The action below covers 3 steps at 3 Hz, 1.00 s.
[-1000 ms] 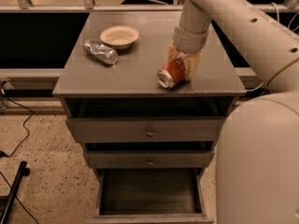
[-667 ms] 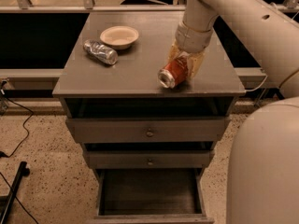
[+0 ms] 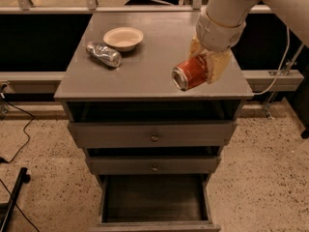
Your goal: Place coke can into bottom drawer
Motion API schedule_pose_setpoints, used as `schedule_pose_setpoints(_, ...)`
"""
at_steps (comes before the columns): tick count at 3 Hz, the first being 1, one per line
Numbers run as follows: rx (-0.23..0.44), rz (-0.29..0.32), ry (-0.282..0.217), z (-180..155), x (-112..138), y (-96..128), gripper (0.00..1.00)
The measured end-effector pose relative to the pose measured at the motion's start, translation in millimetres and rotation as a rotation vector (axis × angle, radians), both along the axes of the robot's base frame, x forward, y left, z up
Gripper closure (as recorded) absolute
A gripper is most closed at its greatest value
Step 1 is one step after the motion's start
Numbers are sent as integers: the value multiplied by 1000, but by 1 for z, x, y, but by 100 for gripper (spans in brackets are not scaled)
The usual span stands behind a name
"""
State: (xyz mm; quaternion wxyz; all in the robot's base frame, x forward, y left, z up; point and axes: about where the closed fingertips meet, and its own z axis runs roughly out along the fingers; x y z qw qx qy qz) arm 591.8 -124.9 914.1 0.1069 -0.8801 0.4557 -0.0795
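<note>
The coke can is red with a silver end facing the camera, lying on its side in the air just above the right front part of the cabinet top. My gripper comes down from the upper right and is shut on the can, its tan fingers on either side of it. The bottom drawer stands pulled open at the foot of the cabinet, dark inside and with nothing in it.
A cream bowl and a crushed silver can sit on the left of the cabinet top. Two knobbed drawers above the open one are shut. Cables lie on the speckled floor at the left.
The gripper has lifted the coke can off the cabinet top and carried it slightly toward the front. The arm has moved up and out of the right foreground.
</note>
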Motion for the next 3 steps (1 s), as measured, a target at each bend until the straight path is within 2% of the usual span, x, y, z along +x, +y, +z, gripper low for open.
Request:
schedule_pose_setpoints(1, 60, -163, -93, 5, -34, -6, 100)
schedule_pose_setpoints(2, 232, -281, -19, -50, -73, 3, 100)
schedule_pose_setpoints(3, 336, -386, 26, -87, -100, -16, 100)
